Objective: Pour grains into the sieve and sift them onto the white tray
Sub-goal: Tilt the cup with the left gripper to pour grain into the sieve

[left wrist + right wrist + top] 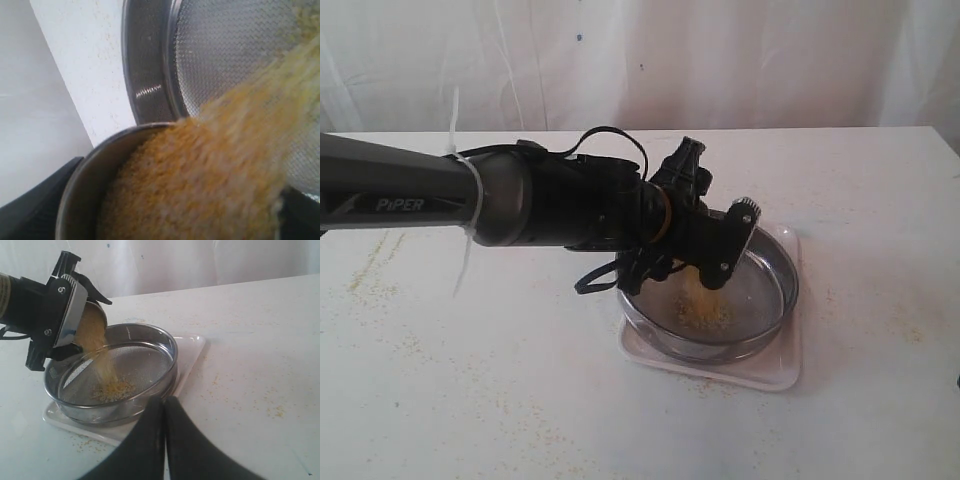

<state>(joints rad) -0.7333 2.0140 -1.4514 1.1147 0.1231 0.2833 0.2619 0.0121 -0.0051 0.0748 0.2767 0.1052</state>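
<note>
My left gripper (720,245) holds a small steel cup (94,320), which is tipped over the sieve (775,300). Golden grains (200,185) fill the cup (80,190) and stream over its lip onto the mesh (225,60). A small heap of grains (115,389) lies on the mesh, also seen from outside (705,312). The sieve (150,340) rests on the white tray (765,372), whose corner (192,347) shows beyond the rim. My right gripper (165,401) is shut and holds nothing; it hovers well back from the sieve, out of the exterior view.
The white table (470,400) carries scattered stray grains, mostly at the left (375,280) and right of the tray (272,410). A white curtain (640,60) hangs behind the table. My left arm (420,195) stretches across from the left.
</note>
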